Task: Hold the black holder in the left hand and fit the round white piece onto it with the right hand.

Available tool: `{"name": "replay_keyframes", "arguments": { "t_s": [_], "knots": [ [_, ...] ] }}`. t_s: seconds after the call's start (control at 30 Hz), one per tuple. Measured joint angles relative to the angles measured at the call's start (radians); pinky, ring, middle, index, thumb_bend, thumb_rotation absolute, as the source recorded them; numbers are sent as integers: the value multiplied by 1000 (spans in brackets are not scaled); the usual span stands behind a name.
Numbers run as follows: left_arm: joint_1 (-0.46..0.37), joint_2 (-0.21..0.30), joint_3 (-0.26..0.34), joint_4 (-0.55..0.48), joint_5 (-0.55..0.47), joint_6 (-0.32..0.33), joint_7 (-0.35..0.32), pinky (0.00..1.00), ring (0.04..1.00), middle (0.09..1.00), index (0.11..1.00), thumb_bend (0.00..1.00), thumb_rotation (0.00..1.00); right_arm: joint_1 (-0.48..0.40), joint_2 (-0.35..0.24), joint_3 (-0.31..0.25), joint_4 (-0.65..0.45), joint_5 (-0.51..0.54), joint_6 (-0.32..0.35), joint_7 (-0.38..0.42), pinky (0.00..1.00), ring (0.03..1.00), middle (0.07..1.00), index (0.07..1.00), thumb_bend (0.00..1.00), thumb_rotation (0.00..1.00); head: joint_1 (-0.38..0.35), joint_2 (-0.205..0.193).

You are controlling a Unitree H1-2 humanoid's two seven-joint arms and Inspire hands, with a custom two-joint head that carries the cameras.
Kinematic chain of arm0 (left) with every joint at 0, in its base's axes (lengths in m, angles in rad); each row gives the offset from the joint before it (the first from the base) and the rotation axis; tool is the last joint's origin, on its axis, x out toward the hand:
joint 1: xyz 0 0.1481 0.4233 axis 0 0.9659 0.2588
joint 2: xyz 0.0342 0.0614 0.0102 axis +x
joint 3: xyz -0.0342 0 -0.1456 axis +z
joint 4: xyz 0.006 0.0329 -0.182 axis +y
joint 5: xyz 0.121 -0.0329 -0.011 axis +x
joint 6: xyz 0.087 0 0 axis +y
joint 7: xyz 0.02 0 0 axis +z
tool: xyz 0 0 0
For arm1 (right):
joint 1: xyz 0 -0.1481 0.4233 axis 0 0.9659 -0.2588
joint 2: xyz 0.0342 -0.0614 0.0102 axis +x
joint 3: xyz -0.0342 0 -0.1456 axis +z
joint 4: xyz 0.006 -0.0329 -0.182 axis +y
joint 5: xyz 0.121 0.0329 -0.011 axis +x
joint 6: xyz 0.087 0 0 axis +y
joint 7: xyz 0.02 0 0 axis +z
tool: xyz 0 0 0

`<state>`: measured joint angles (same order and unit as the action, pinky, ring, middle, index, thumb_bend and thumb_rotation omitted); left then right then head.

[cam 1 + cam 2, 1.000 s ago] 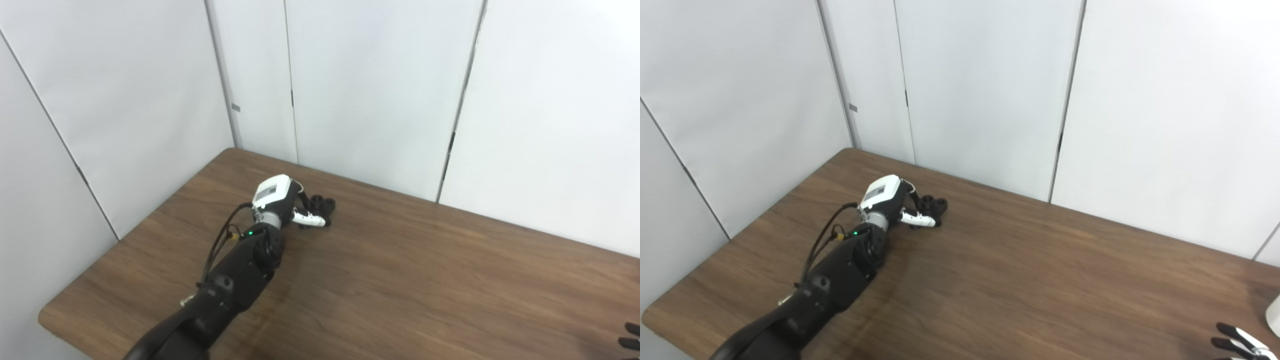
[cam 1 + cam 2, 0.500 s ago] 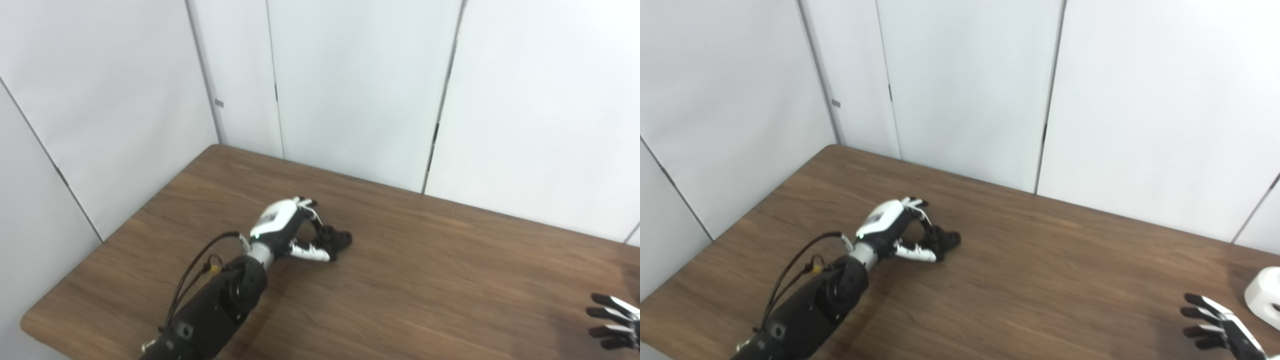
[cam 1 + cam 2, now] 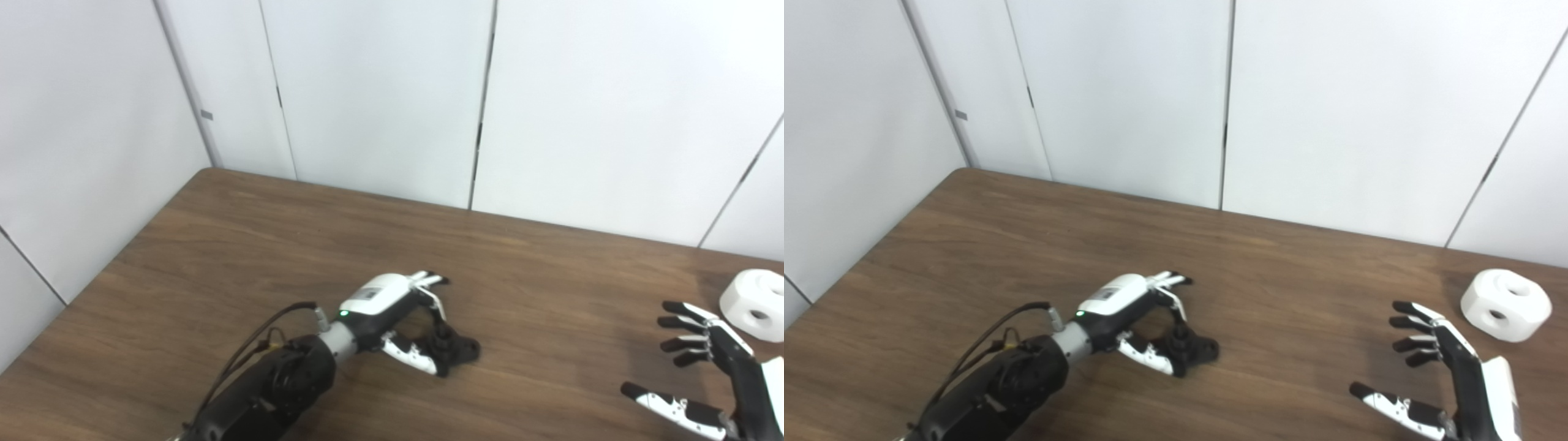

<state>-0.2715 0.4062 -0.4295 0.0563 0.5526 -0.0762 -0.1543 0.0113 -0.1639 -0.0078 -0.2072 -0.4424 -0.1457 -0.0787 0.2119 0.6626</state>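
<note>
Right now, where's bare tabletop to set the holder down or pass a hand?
Bare wood lies between the left hand with the black holder and the open right hand, and along the table towards the wall. It is crowded at the right edge, where the round white piece sits just beyond the right hand.

We see a wide bare strip of the wooden table (image 3: pixel 1292 343) between our left hand (image 3: pixel 1127 312) and our right hand (image 3: pixel 1451 367); nothing stands there. The left hand is closed around the black holder (image 3: pixel 1191 352), so this place is occupied. The right hand is spread and holds nothing. The round white piece (image 3: pixel 1505 304) lies beyond its fingertips, near but apart, with free table between them. Behind the table, white wall panels (image 3: pixel 1127 92) close the far side.
</note>
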Motion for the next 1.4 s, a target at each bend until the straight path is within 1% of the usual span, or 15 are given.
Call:
{"name": "replay_keyframes", "arguments": {
  "t_s": [0.1,0.2,0.3,0.33,0.53,0.73,0.93,0.97,1.07,1.1,1.2,1.23,1.27,1.37,1.4],
  "knots": [
    [-22,-37,-21,54,16,-49,31,932,1000,963,487,523,68,-3,5,1,8,-4,-2,-4,476,550,674,744,674,12,-43,14],
    [-29,-74,-40,88,20,-77,53,943,1000,978,489,523,71,-3,10,2,8,-12,-2,-5,490,565,683,747,662,35,-63,22],
    [-31,-98,-54,107,22,-102,73,938,1000,990,490,522,72,-3,17,9,5,-24,4,-5,489,556,686,751,658,21,-112,31],
    [-32,-102,-58,109,23,-106,73,938,1000,991,490,522,71,-3,21,11,2,-26,5,-5,492,555,687,752,657,23,-112,31],
    [-33,-105,-68,112,33,-133,76,930,1000,984,489,522,67,-3,42,26,-1,-38,19,-4,502,558,689,757,651,29,-177,37],
    [-28,-103,-68,116,37,-150,82,934,1000,981,489,523,64,-5,49,41,-4,-55,23,-3,505,576,690,756,649,38,-256,25],
    [-21,-100,-60,128,30,-185,88,936,1000,976,489,523,64,-7,74,53,-4,-73,29,-3,504,574,689,748,653,11,-417,0],
    [-20,-98,-59,128,27,-189,88,927,1000,973,489,523,63,-6,79,55,-5,-76,31,-3,513,581,689,748,656,11,-417,0],
    [-14,-87,-57,129,13,-215,84,910,1000,969,489,523,62,-6,86,62,-8,-94,47,-3,530,604,694,751,665,29,-497,-14],
    [-11,-82,-56,129,9,-223,82,908,1000,968,489,523,61,-7,86,66,-12,-107,62,-2,535,611,697,752,668,43,-591,-40],
    [-5,-69,-51,129,0,-250,74,883,989,963,489,523,58,-13,74,77,-41,-177,112,19,524,620,702,749,699,96,-661,-67],
    [-4,-67,-49,130,-1,-254,74,877,985,961,489,523,57,-23,66,79,-49,-203,128,32,521,620,702,748,707,105,-669,-70],
    [-4,-66,-47,131,-1,-259,74,860,973,950,489,523,56,-32,53,79,-62,-236,151,45,518,636,720,763,717,170,-708,-89],
    [-6,-57,-46,135,1,-280,72,848,961,936,489,523,54,-82,-7,74,-109,-335,234,114,528,678,774,789,718,217,-735,-103],
    [-6,-54,-46,135,1,-284,71,848,958,934,489,522,53,-100,-35,70,-127,-373,266,146,540,697,790,795,718,215,-771,-121]
  ]
}}
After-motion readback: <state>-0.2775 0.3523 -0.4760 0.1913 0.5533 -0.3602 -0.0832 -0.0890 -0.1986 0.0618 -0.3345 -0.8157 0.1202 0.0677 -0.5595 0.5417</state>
